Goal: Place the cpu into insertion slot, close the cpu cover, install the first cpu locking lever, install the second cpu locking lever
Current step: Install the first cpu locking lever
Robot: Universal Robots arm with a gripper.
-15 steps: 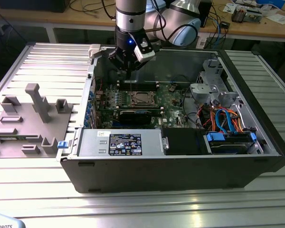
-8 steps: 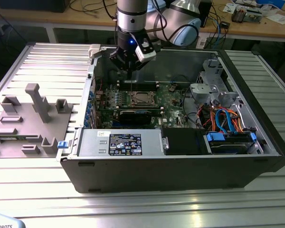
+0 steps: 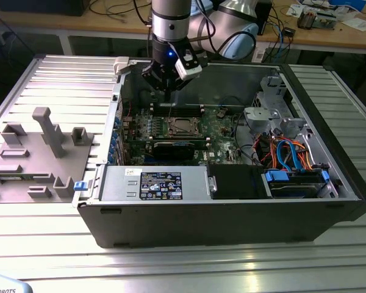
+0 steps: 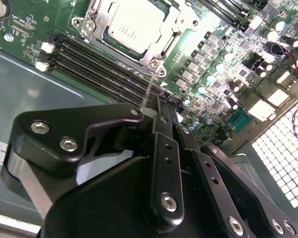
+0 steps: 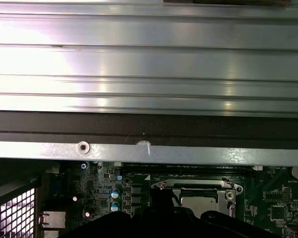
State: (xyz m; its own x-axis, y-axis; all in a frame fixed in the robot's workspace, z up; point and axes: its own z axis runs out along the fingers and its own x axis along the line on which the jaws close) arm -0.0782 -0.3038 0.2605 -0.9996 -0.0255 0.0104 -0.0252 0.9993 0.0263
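- You see an open computer case [image 3: 232, 213] resting on a ribbed, silvery metal table [image 3: 61, 256] in the exterior view; a wooden workbench [image 3: 329, 36] strewn with cables runs along the top of the frame.
- At the left of that frame, a grey plastic fixture block [image 3: 36, 159] with upright pegs lies on the table.
- A power supply [image 3: 152, 183] sits low in the case with a dark label on it; you cannot read its print, nor the small white writing on the board.
- The green circuit board [image 3: 219, 122] lies flat in the case, studded with small cylindrical capacitors and long black memory slots [image 4: 99, 64].
- The cpu [image 4: 134, 22], a flat square with a dull silver top, sits in the insertion slot [image 3: 182, 126] near the middle of the board; in the second wrist view it is at the top centre.
- The cpu cover [image 4: 97, 29], a thin shiny metal frame, lies down around the chip, its window showing the chip's top.
- The gripper [image 3: 165, 91] hangs above the board at the upper centre of the exterior view, just behind the socket.
- In the second wrist view, its matte black fingers [image 4: 164, 124] meet with no gap, nothing held between them.
- A thin wire lever [image 4: 148, 91] rises from near the socket's corner toward the fingertips.
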